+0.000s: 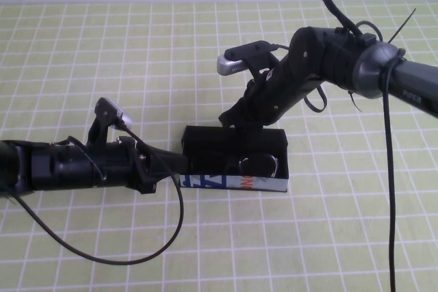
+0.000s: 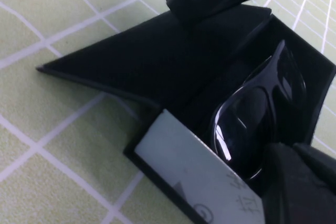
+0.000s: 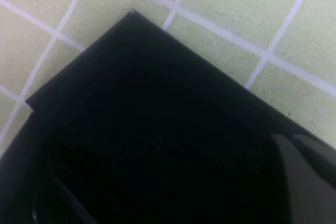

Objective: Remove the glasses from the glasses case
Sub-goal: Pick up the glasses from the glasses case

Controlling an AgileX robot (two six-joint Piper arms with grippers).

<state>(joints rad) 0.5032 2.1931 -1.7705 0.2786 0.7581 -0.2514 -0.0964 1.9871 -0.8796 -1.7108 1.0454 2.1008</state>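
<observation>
High view, left to right. Left arm enters from the left edge, lying low and level across the lower-left of the frame. Left gripper (image 1: 179, 163) sits at the left end of the rectangular matte black glasses case (image 1: 236, 143), its tip against that end wall. Its fingers are together.

The case is at centre frame on the pale green cloth with a white grid (image 1: 102, 52). Lid is open and folded back towards the upper side. Front side is white with blue and orange print.

Inside the case, right of centre, lie the black plastic-framed glasses with dark lenses (image 1: 256, 164); lens rims catch the light. Left wrist view confirms: glasses (image 2: 262, 114) rest inside the open case (image 2: 152, 61), dark lenses glossy, white front panel just beside them.

Right arm comes in from the upper right edge and slopes down to the case's back edge, centre frame. Right gripper (image 1: 236, 120) is on the opened lid. Finger state: closed. Right wrist view shows the gripper's fingers, a glint of the glasses' rim and the black case surface (image 3: 157, 129) over the grid cloth (image 3: 252, 19)
</observation>
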